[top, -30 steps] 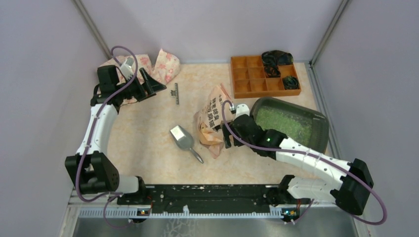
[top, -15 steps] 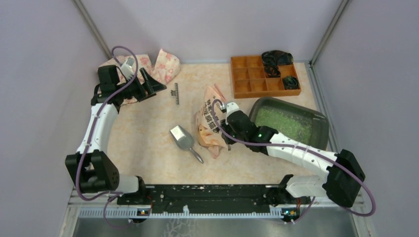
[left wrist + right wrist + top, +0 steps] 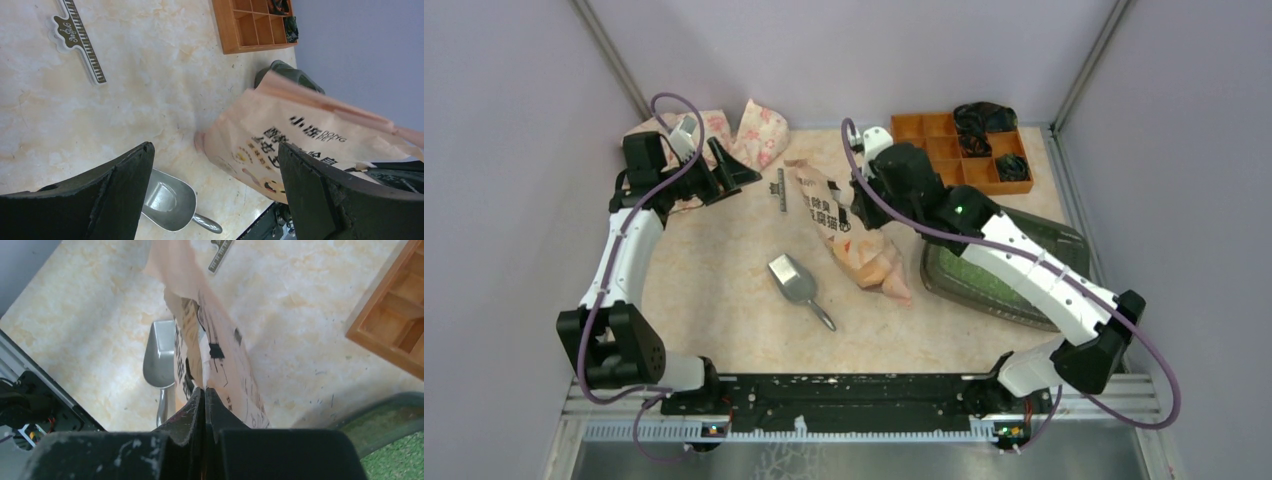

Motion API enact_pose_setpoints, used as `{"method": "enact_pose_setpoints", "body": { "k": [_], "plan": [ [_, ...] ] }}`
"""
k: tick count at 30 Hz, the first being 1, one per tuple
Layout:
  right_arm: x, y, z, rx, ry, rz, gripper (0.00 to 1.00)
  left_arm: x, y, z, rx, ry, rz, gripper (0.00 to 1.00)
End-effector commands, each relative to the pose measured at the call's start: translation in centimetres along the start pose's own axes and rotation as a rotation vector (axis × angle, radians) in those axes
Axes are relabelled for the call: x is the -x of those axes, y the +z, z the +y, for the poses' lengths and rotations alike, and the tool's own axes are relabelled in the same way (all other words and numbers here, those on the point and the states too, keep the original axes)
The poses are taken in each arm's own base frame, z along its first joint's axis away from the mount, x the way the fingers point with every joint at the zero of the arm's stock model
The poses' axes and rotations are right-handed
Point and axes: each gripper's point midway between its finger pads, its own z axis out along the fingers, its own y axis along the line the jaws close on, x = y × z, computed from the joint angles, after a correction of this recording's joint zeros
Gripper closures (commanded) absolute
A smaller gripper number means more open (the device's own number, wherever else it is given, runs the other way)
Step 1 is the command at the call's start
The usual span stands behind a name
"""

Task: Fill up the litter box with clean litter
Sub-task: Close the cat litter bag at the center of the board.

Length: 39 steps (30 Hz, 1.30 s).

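The litter box (image 3: 1054,240) lies at the right, partly under my right arm, with clean litter (image 3: 979,277) showing as green granules inside; the right wrist view has its rim (image 3: 395,407) and the litter (image 3: 400,455) at lower right. My right gripper (image 3: 862,205) (image 3: 205,390) is shut on the pink printed bag (image 3: 854,235) (image 3: 220,355), pinching a fold of it, and the bag hangs slanting down from the jaws. The left wrist view shows the bag (image 3: 300,145) too. My left gripper (image 3: 742,172) (image 3: 215,147) stands open at the back left, holding nothing.
A grey scoop (image 3: 796,283) (image 3: 167,205) (image 3: 159,357) lies on the table left of the bag. An orange organiser (image 3: 934,165) (image 3: 250,25) sits at the back right. A piano-key strip (image 3: 779,190) (image 3: 80,40) and floral cloth (image 3: 759,135) lie at the back left.
My right gripper closed on the pink bag, then lifted it up and toward the back left. The left arm has not moved.
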Motion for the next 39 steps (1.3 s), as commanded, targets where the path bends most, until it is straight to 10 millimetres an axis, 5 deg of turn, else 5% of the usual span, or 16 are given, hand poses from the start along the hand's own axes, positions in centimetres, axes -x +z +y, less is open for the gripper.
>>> {"method": "enact_pose_setpoints", "body": {
  "k": [1,10,17,24,27,29,32,36,39],
  "plan": [
    [3.6,-0.6,0.1,0.040,-0.034,-0.042,1.00,0.2,0.0,-0.6,-0.032,0.027,-0.009,0.01],
    [3.0,1.2,0.0,0.116,-0.017,-0.103,1.00,0.0,0.0,-0.5,-0.042,0.058,-0.007,0.01],
    [3.1,2.2,-0.3,0.158,-0.026,-0.146,1.00,0.4,-1.7,-6.5,-0.335,0.175,0.035,0.01],
    [2.3,3.5,-1.5,0.178,-0.078,-0.143,1.00,-1.3,-1.6,-7.1,-0.454,0.184,0.017,0.01],
    [1.1,3.3,-3.9,0.114,-0.009,-0.127,0.69,-0.9,-1.2,-6.2,-0.376,0.164,-0.019,0.01],
    [1.3,2.1,-6.6,0.060,0.060,-0.179,0.63,-0.6,-1.1,-4.5,-0.229,0.081,-0.059,0.01],
    [1.5,1.4,-11.0,-0.046,0.143,-0.166,0.61,-1.0,-2.1,-4.0,-0.103,0.016,-0.136,0.05],
    [-0.2,3.2,-13.6,-0.152,0.157,-0.027,0.62,-3.2,-2.8,-5.1,0.023,0.010,-0.127,0.13],
    [-1.3,4.9,-13.7,-0.143,0.182,0.032,0.62,-6.1,-2.2,-5.4,0.057,-0.015,-0.061,0.42]
  ]
}}
